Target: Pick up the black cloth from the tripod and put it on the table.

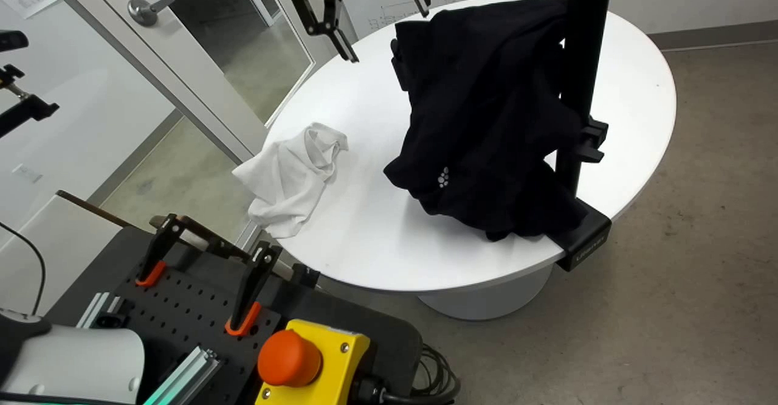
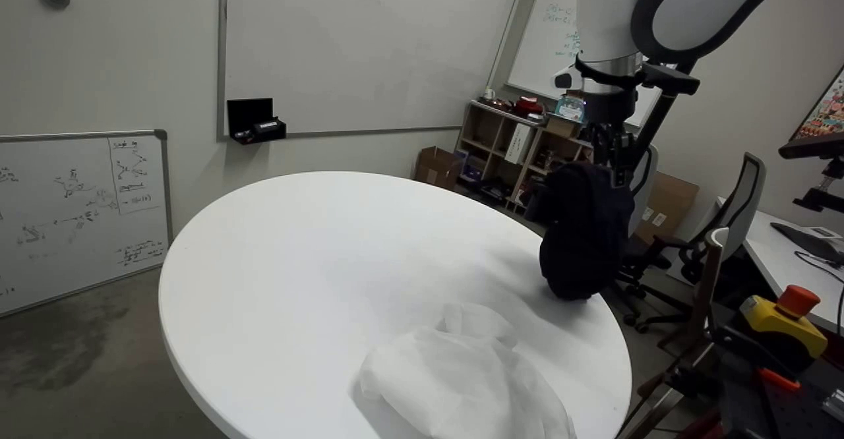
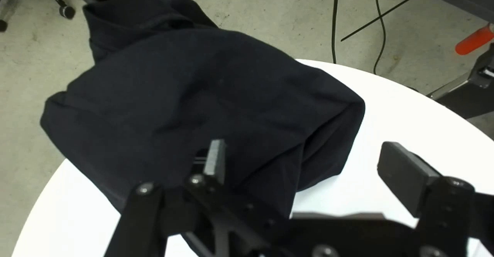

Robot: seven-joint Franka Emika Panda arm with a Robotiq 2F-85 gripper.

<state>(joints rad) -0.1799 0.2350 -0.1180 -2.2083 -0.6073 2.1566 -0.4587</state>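
Fingers (image 3: 399,176) of the black two-finger gripper (image 1: 389,35) stand wide apart, holding nothing. In the wrist view the crumpled black fabric cloth (image 3: 204,91) lies toward ten o'clock from them, hanging at the upright black post (image 1: 582,70) by the edge of the round white table (image 1: 364,247). Only the nine-o'clock finger overlaps it there; a grasp likely needs a shift toward ten.

The black cloth (image 1: 480,113) is matt, softly creased fabric; the white cloth (image 1: 292,180) is matt, crumpled fabric. The desk (image 1: 374,228) looks smooth, with a faint sheen. The door handle (image 1: 144,12) is dull metal, the button (image 1: 289,358) smooth plastic, the floor (image 1: 687,308) mottled like concrete, the fingers (image 3: 403,178) smooth and matt.
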